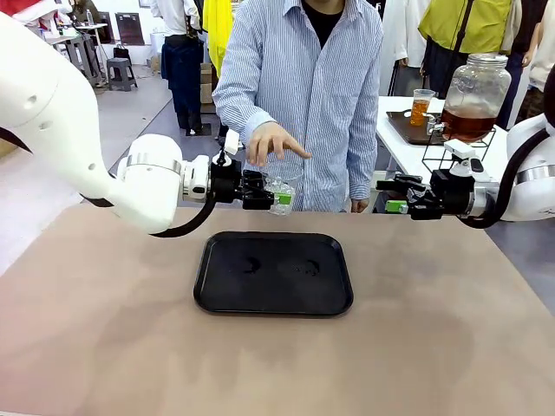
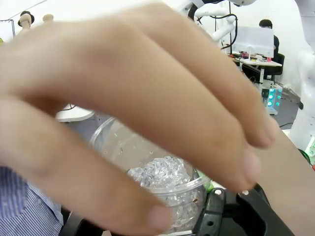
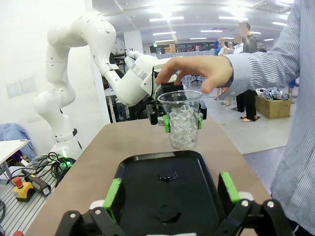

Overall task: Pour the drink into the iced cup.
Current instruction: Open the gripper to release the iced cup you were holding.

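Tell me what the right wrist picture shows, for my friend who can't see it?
The left pincer holds a clear cup of ice above the black tray. A person's hand hovers just over it.

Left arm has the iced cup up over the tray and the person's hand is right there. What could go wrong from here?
1. The person's hand hovers just above the iced cup in the left gripper; any move risks contact.
2. The cup is thin clear plastic pinched at its sides and held in the air beyond the black tray; a bump could spill ice.
3. The right gripper is open and empty, so pouring cannot start.
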Controlling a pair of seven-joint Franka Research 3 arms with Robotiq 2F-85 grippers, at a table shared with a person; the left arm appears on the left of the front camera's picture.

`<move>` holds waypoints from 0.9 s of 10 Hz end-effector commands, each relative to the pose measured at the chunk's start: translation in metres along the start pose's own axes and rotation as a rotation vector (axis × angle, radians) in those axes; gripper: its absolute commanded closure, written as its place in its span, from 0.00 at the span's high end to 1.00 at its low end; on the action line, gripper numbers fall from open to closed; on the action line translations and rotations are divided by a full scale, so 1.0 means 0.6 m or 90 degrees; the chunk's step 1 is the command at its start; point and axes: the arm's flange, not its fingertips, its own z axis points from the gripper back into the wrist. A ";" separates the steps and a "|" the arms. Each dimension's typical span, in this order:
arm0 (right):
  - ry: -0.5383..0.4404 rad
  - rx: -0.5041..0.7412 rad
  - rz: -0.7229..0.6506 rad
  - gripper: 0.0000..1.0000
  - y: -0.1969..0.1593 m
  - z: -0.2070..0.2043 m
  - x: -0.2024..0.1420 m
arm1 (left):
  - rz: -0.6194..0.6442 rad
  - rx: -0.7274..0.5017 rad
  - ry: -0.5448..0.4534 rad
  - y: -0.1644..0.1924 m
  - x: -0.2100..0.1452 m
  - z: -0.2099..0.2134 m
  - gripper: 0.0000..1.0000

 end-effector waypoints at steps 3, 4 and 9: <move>0.003 0.007 -0.006 1.00 -0.002 -0.002 0.007 | -0.011 -0.002 -0.004 -0.003 0.005 0.001 0.64; 0.003 0.007 -0.006 1.00 -0.002 -0.002 0.007 | -0.011 -0.002 -0.004 -0.003 0.005 0.001 0.64; 0.003 0.007 -0.006 1.00 -0.002 -0.002 0.007 | -0.011 -0.002 -0.004 -0.003 0.005 0.001 0.64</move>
